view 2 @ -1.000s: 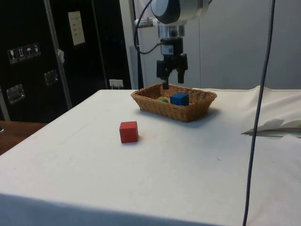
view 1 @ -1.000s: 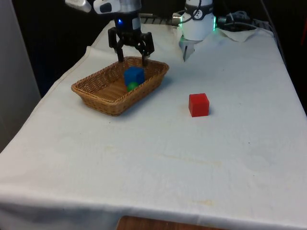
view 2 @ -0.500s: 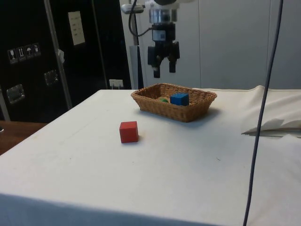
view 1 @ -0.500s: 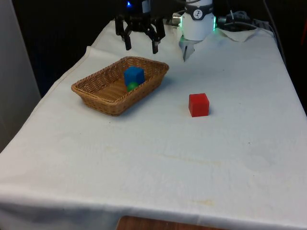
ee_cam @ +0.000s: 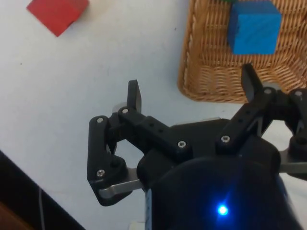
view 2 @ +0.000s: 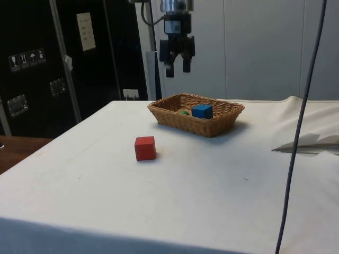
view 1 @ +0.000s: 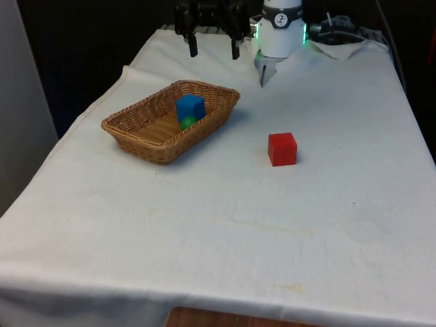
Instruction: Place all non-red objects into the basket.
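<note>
We see the gripper hanging high above the table beyond the basket's far end, its fingers spread wide and empty. The blue cube sits inside the basket with a green thing just beside it — touching, as far as we can tell. The red cube lies on the cloth well apart from the basket, towards the front view's right.

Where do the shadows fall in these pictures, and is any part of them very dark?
In the front view the red cube casts only a faint, soft shadow on the white cloth, and the basket is dim inside around the blue cube. In the side view the basket shades the cloth beside it, and the cabinets behind are nearly black.
</note>
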Robot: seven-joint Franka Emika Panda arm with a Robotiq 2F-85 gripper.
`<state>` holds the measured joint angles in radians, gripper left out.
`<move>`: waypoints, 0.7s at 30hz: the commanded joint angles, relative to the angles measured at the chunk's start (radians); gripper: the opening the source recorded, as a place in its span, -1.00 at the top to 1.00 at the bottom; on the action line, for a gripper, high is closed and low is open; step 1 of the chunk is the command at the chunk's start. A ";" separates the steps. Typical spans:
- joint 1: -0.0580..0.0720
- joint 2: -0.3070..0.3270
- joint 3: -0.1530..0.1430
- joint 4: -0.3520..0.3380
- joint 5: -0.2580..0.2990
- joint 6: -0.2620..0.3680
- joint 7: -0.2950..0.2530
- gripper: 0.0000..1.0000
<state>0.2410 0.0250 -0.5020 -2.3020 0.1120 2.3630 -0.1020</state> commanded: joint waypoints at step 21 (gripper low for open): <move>0.003 -0.098 0.086 0.048 -0.058 -0.114 0.014 -1.00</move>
<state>0.2420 -0.0720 -0.4130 -2.2540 0.0680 2.2520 -0.0980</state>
